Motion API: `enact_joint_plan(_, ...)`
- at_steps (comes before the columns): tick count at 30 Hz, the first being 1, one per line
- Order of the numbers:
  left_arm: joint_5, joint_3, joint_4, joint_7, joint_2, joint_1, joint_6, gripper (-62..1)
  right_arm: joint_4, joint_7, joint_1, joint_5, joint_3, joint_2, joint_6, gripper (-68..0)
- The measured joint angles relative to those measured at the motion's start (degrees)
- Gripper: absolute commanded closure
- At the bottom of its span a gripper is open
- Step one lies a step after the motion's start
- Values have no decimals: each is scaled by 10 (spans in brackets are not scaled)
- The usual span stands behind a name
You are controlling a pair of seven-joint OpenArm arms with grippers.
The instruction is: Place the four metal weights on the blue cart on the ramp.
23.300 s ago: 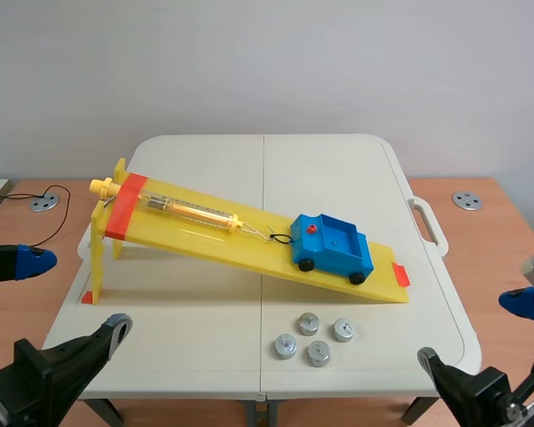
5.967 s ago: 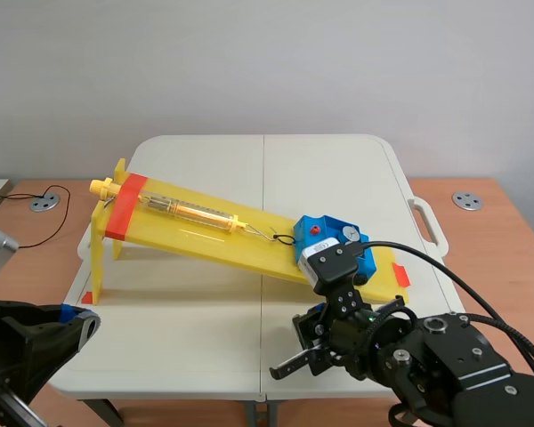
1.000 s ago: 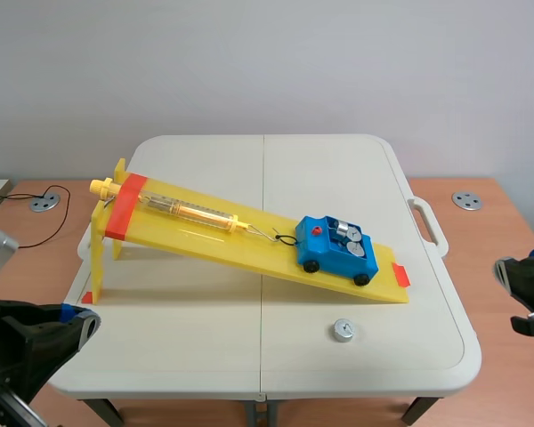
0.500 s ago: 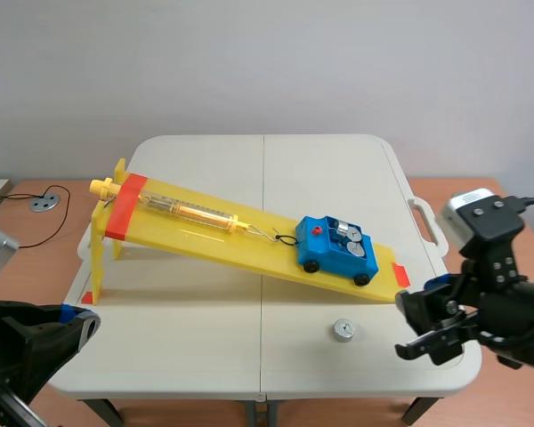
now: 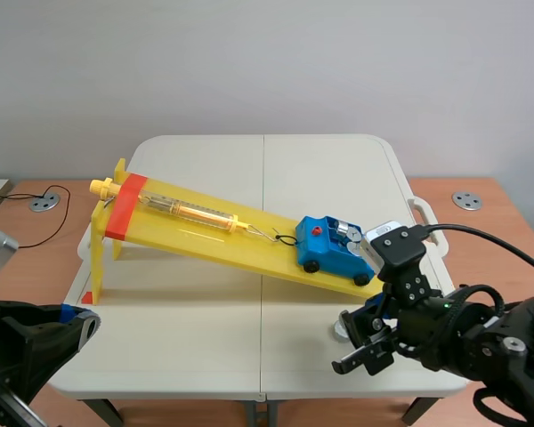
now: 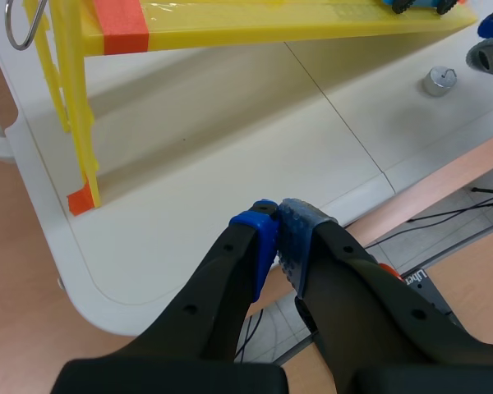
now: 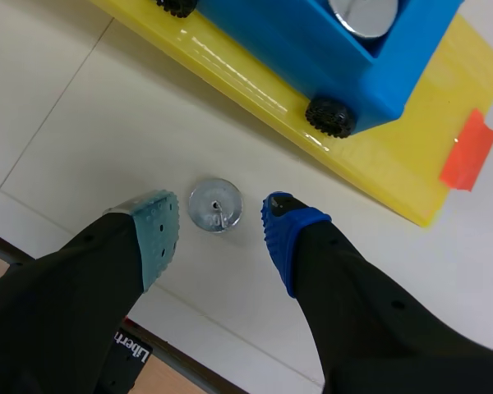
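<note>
You have one weight (image 7: 215, 205) left on the worktop (image 7: 90, 115), between your right pincer's (image 7: 220, 223) spread fingers. The rest look loaded in the cart (image 5: 332, 253). Your left pincer (image 6: 278, 223) is closed on nothing.

- White folding desk (image 5: 205, 160), a seam running down its middle from near edge to far edge.
- Moulded carry handle (image 5: 428, 222) on the desk's right edge.
- Clear tube with yellow ends (image 5: 182, 210), lying slantwise above the desk's left half.
- Round metal disc (image 5: 44, 203) in the brown wooden surface (image 5: 36, 258) off the desk's left edge, with a thin black cable (image 5: 64, 206) looping beside it.
- A second disc (image 5: 467, 200) off the desk's right edge.
</note>
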Motion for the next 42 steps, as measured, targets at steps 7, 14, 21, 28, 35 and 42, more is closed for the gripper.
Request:
enact_joint_plan(7, 0, 0, 0, 0, 0, 0, 0, -38, -57, 16, 32, -20, -12, -19, -10, -248)
enact_joint_plan(14, 0, 0, 0, 0, 0, 0, 0, -38, -85, 18, 48, -26, -29, -38, -12, -244)
enact_joint_plan(21, 0, 0, 0, 4, 0, 0, 0, -38, -86, 16, 48, -25, -35, -38, -20, -244)
enact_joint_plan(28, 0, 0, 0, 10, 0, 0, 0, -38, -86, 16, 48, -25, -35, -38, -30, -244)
enact_joint_plan(35, 0, 0, 0, 10, 0, 0, 0, -38, -86, 14, 46, -25, -35, -38, -35, -213)
enact_joint_plan(42, 0, 0, 0, 12, 0, 0, 0, -38, -86, 3, 46, -25, -35, -38, -35, -196)
